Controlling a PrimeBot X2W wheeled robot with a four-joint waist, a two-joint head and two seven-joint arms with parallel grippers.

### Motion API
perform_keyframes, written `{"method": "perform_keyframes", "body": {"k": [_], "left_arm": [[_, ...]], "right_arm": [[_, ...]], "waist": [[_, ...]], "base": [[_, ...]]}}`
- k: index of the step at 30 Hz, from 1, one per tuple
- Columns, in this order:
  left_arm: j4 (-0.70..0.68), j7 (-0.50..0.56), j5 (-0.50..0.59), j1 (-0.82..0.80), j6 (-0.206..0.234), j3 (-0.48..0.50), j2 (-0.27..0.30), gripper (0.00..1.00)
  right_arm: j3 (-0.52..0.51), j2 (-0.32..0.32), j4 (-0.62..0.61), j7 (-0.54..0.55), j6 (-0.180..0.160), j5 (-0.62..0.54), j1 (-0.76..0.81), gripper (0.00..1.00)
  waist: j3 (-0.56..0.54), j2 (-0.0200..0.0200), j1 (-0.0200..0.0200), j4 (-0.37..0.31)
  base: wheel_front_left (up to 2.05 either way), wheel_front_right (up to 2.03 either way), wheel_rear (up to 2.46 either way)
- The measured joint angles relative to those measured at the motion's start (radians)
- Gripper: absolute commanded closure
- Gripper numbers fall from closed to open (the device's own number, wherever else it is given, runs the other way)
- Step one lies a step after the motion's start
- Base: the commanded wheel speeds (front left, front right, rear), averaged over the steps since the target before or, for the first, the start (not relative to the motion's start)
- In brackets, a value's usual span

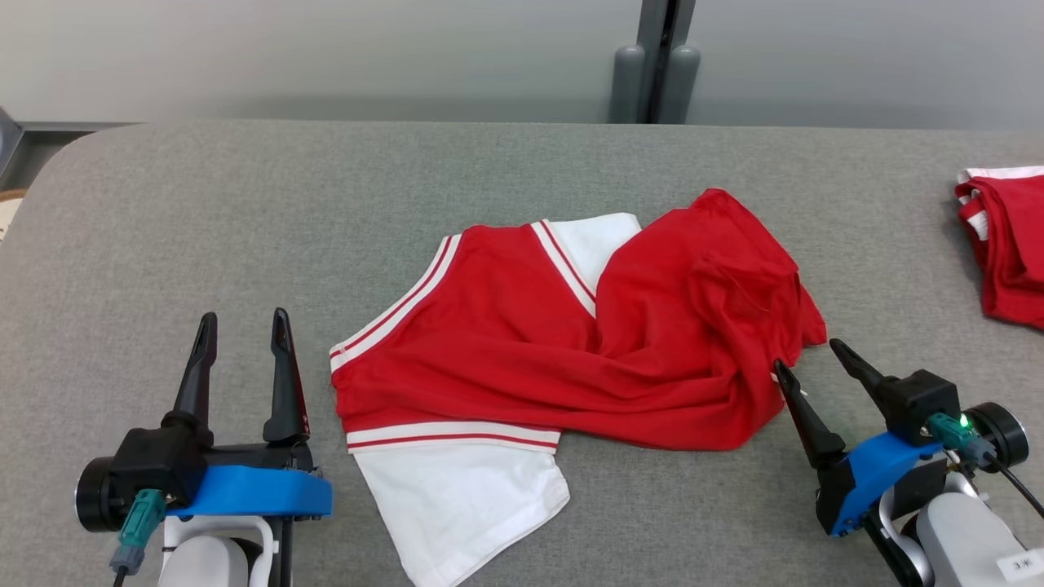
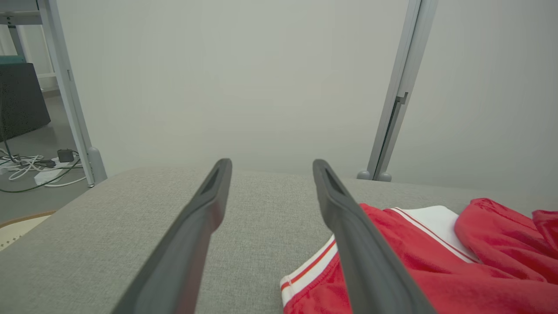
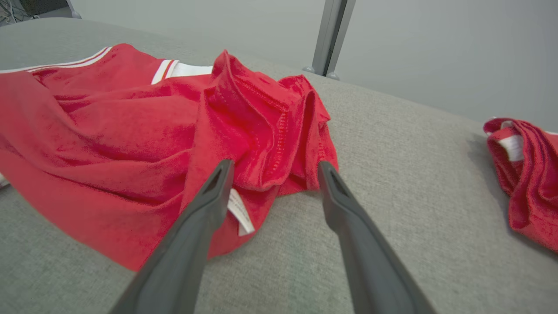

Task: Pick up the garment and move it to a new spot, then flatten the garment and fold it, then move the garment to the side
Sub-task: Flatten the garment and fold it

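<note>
A red garment (image 1: 522, 342) with white sleeves and striped trim lies rumpled in the middle of the grey table (image 1: 245, 204). One white sleeve (image 1: 465, 497) reaches toward the front edge. The garment's right part is bunched in folds (image 3: 261, 113), with a white label (image 3: 240, 213) showing. My left gripper (image 1: 243, 324) stands open at the lower left, just left of the garment's striped hem (image 2: 305, 272), holding nothing. At the lower right my right gripper (image 1: 809, 352) is open too, its fingertips at the edge of the bunched red cloth (image 3: 272, 168).
A second red and white garment (image 1: 1007, 244) lies folded at the table's right edge, also in the right wrist view (image 3: 527, 174). A grey post (image 1: 656, 61) stands behind the table's far edge. Cables (image 2: 30, 165) lie on the floor to the left.
</note>
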Motion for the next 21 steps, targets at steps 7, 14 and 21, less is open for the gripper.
{"method": "perform_keyframes", "body": {"k": [7,14,21], "left_arm": [[0.000,0.000,-0.007,-0.011,0.005,-0.006,0.000,0.00],[0.001,0.000,-0.013,-0.013,0.009,-0.011,0.000,0.00],[0.001,0.000,-0.014,-0.016,0.009,-0.011,0.000,0.00]], "right_arm": [[0.066,-0.025,0.123,-0.005,0.000,-0.013,-0.076,0.00],[0.114,-0.022,0.209,-0.021,0.000,0.007,-0.111,0.03],[0.131,-0.012,0.256,-0.055,0.000,0.043,-0.133,1.00]], "waist": [[0.023,0.0000,0.0000,0.029],[0.028,0.0000,0.0000,0.040],[0.029,0.0000,0.0000,0.038]], "base": [[0.00,0.00,0.00],[0.00,0.00,0.00],[0.00,0.00,0.00]]}}
